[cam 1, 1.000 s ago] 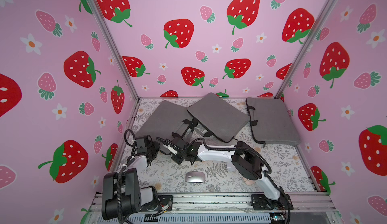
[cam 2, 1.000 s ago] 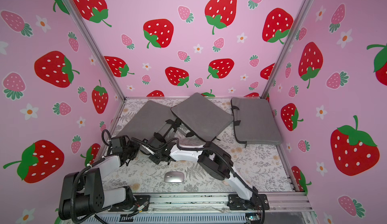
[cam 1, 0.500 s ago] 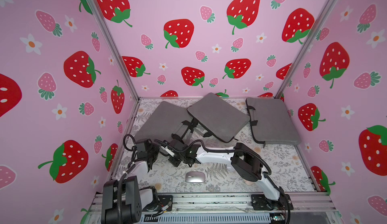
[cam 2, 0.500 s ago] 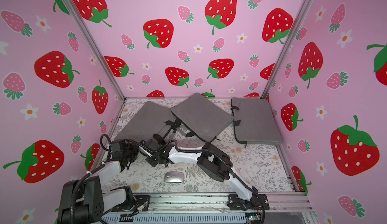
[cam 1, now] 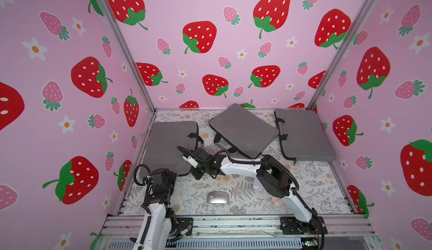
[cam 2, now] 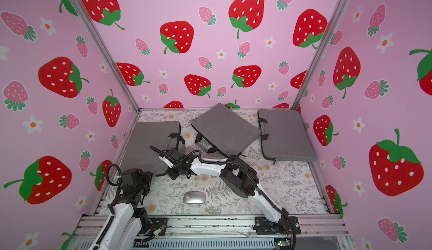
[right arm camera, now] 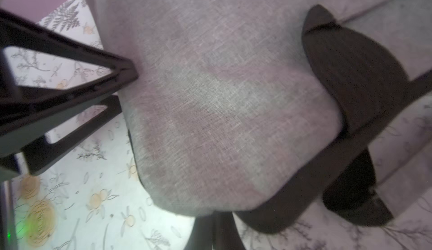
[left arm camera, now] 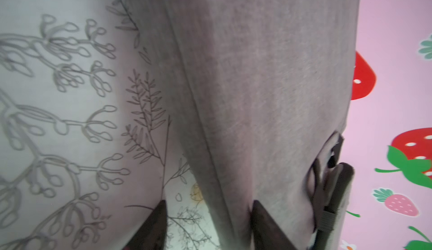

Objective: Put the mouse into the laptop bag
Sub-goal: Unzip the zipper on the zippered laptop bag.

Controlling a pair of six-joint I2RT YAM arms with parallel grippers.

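The bag [right arm camera: 222, 108] is grey woven cloth, matt and coarse, with dark ribbed webbing straps [right arm camera: 350, 73]. The mouse [cam 1: 217, 197] looks like smooth silvery plastic, faintly glossy. The desk [cam 1: 327, 185] has a matt printed cover.

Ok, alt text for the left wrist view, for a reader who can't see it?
The two dark fingertips of the left gripper stand apart, straddling the seamed edge of a grey woven-fabric laptop bag without clamping it. The bag lies on a white cloth-covered table with a grey botanical print; its dark strap handle shows against a pink strawberry-patterned wall.
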